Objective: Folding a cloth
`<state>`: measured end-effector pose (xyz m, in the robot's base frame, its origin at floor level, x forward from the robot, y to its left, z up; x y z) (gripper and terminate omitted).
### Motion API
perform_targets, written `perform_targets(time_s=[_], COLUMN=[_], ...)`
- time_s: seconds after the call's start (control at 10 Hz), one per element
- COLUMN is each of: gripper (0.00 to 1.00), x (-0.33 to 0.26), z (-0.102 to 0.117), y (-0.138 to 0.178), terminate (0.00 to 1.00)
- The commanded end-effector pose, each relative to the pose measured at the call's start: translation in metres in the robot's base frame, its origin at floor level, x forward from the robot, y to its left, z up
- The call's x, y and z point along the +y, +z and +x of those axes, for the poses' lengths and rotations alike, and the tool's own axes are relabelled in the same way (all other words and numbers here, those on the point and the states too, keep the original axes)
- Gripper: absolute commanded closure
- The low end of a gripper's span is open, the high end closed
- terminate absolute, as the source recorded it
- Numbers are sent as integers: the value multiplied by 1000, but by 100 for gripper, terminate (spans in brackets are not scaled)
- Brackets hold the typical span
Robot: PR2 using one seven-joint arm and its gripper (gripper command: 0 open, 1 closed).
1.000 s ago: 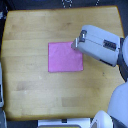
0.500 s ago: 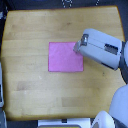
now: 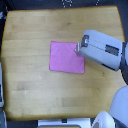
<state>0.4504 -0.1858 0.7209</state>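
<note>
Taking the cloth (image 3: 67, 57) by its edge is, we judge, the step in hand: it lies flat near the middle of the table (image 3: 30, 95), and our gripper (image 3: 78, 48) sits at its upper corner on the exterior view's right. We cannot tell whether the jaws are parted. We should pinch only the top layer, then lift low.

The arm (image 3: 102, 49) is a bulky, rounded white-grey shell with a darker grey panel along its side.
</note>
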Motion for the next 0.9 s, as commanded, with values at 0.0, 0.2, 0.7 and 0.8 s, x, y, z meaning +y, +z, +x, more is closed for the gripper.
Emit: perform_targets(time_s=[0.0, 0.2, 0.7, 0.8], gripper=[100, 100, 100, 100], x=[8, 7, 5, 5], z=[10, 12, 14, 14], y=[2, 3, 2, 3], terminate=[0, 0, 0, 0])
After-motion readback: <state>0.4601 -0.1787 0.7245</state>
